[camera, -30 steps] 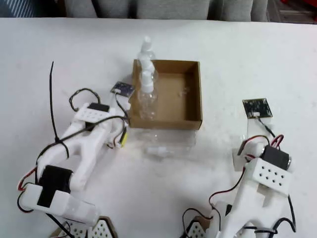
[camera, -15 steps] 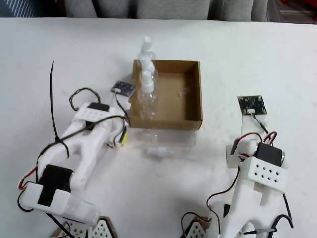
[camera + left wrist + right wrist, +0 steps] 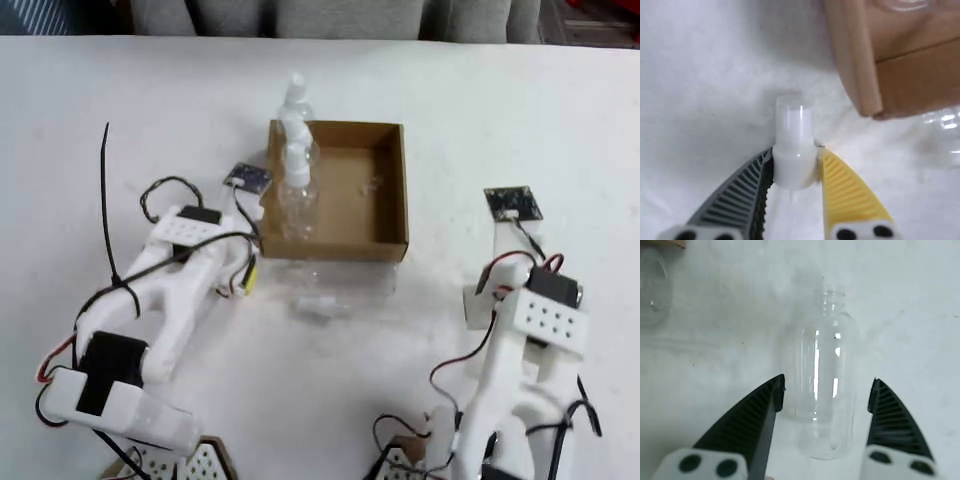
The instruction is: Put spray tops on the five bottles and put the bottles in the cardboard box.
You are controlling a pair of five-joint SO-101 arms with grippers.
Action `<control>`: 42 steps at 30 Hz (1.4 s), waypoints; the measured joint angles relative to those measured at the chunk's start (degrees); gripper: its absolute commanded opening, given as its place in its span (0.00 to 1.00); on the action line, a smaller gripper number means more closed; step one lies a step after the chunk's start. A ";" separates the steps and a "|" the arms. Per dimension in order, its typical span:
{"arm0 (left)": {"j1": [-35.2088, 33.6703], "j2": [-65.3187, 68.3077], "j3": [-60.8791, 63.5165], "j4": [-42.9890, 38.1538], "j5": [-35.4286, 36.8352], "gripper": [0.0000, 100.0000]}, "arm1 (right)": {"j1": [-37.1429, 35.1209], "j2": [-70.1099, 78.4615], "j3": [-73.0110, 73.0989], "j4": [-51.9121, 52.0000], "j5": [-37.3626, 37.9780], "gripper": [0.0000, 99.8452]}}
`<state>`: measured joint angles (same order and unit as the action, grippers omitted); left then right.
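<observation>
My left gripper [image 3: 794, 159] is shut on a white spray top [image 3: 792, 142] lying on its side just off the near left corner of the cardboard box [image 3: 890, 60]. My right gripper [image 3: 827, 385] is open, with its fingers either side of a clear bottle [image 3: 826, 370] that has no top and lies on the table. In the high view the cardboard box [image 3: 390, 190] holds a topped bottle [image 3: 297, 195] upright at its left side, with more topped bottles [image 3: 295, 108] behind. Clear bottles [image 3: 340, 285] lie before the box's front wall.
The left arm [image 3: 170, 290] lies at the box's front left, the right arm [image 3: 525, 340] at its front right. Another clear bottle's end [image 3: 652, 285] lies near the box edge. Loose wires trail by both arms. Grey chairs line the far edge.
The right arm has shifted a little leftward and away from the table's near edge, its wrist turning. The left arm and the spray top have not moved.
</observation>
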<state>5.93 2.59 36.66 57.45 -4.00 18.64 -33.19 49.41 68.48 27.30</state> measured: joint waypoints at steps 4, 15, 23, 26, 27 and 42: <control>0.00 0.00 0.00 0.00 0.00 0.02 | -0.18 6.24 0.00 -3.96 0.09 0.22; 0.00 0.00 0.00 0.00 0.00 0.02 | -0.35 15.38 -2.64 -6.59 0.35 0.23; 0.00 0.00 0.00 0.00 0.00 0.02 | -0.70 15.47 -2.81 -8.18 0.44 0.23; 0.00 0.00 0.00 0.00 0.00 0.02 | -0.70 15.47 -2.81 -9.14 2.02 0.23; 0.00 0.00 0.00 0.00 0.00 0.02 | -0.70 15.47 -2.73 -9.23 2.37 0.22; 0.18 0.00 0.00 0.00 0.00 0.02 | -0.62 15.65 1.32 -13.63 3.34 0.22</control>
<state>6.11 2.59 36.66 57.45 -4.00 18.02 -17.54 50.73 54.86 30.64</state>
